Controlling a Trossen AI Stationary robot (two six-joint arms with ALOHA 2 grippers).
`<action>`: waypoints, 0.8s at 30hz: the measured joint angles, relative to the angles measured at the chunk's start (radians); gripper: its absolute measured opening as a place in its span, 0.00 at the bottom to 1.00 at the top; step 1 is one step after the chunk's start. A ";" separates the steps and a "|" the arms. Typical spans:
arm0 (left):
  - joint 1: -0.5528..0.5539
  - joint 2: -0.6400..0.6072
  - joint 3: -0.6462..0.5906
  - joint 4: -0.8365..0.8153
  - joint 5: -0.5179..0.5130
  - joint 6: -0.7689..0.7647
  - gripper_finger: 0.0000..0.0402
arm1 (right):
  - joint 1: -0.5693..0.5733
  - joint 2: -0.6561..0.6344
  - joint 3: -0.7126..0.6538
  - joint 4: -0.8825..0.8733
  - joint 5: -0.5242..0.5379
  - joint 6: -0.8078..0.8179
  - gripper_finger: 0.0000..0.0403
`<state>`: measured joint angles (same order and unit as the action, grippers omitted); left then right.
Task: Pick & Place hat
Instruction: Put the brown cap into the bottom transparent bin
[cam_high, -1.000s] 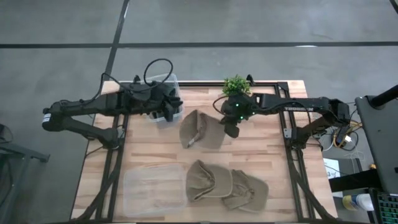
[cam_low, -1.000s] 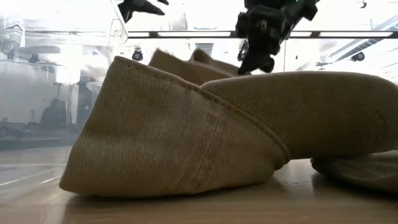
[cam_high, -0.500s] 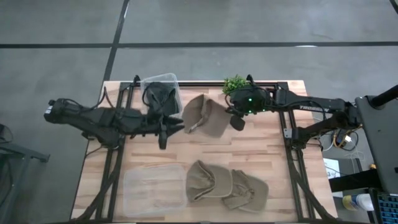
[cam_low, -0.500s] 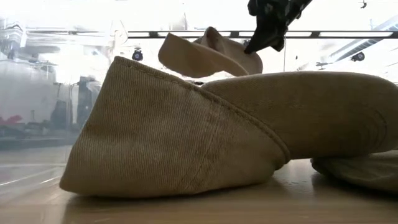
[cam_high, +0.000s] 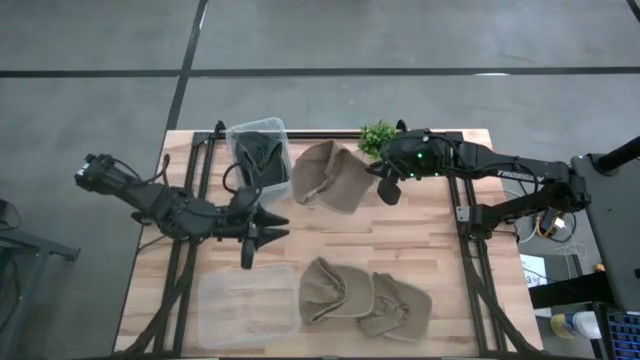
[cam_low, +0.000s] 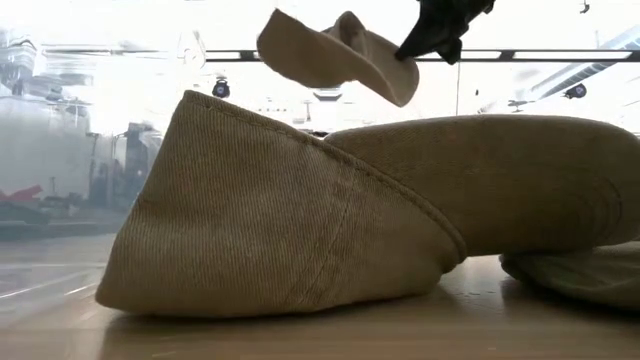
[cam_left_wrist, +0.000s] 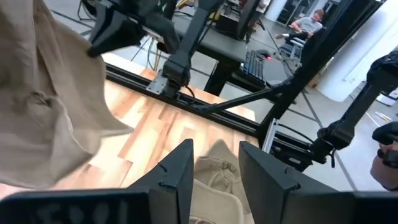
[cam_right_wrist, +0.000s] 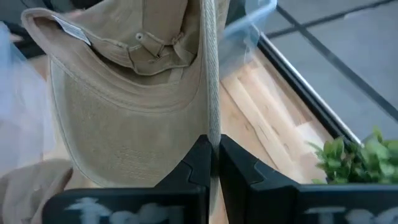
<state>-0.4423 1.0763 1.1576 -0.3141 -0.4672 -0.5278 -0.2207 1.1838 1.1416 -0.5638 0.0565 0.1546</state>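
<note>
My right gripper (cam_high: 384, 187) is shut on a tan hat (cam_high: 330, 177) held up over the far middle of the table. The hat also shows in the low view (cam_low: 335, 52), in the right wrist view (cam_right_wrist: 124, 99) and in the left wrist view (cam_left_wrist: 50, 106). My left gripper (cam_high: 264, 230) is open and empty, left of the table's middle, its fingers (cam_left_wrist: 180, 174) pointing toward the table's right. Two more tan hats (cam_high: 335, 290) (cam_high: 397, 305) lie on the near part of the table, one partly over the other. My right gripper pinches the hat's brim (cam_right_wrist: 212, 118) between its two fingers, seen edge-on in the right wrist view. The fingers come from the table's right. The hat is lifted clear of the table and reaches from the fingers toward the table's left, its inside with the strap (cam_right_wrist: 152, 46) facing the wrist camera.
A clear bin (cam_high: 258, 150) with something dark in it stands at the far left-middle. Another clear bin (cam_high: 248, 305) lies at the near left. A small green plant (cam_high: 378, 135) stands at the far edge beside my right gripper. A person (cam_left_wrist: 308, 22) sits in the room behind.
My right gripper has gone up and toward the far edge with the tan hat, which has been lifted clear of the table. My left gripper has drawn away from the far clear bin toward the near edge.
</note>
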 joint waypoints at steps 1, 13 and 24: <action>-0.006 0.000 0.000 0.000 -0.005 -0.001 0.30 | 0.000 -0.003 0.000 0.018 0.000 -0.002 0.03; -0.085 0.085 -0.001 0.000 -0.237 -0.177 0.30 | 0.000 -0.072 0.000 0.202 0.000 -0.027 0.03; -0.142 0.117 -0.001 -0.001 -0.261 -0.204 0.30 | 0.002 -0.104 0.000 0.135 -0.076 -0.019 0.03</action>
<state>-0.5846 1.1930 1.1565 -0.3148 -0.7281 -0.7323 -0.2188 1.0798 1.1412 -0.4284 -0.0194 0.1356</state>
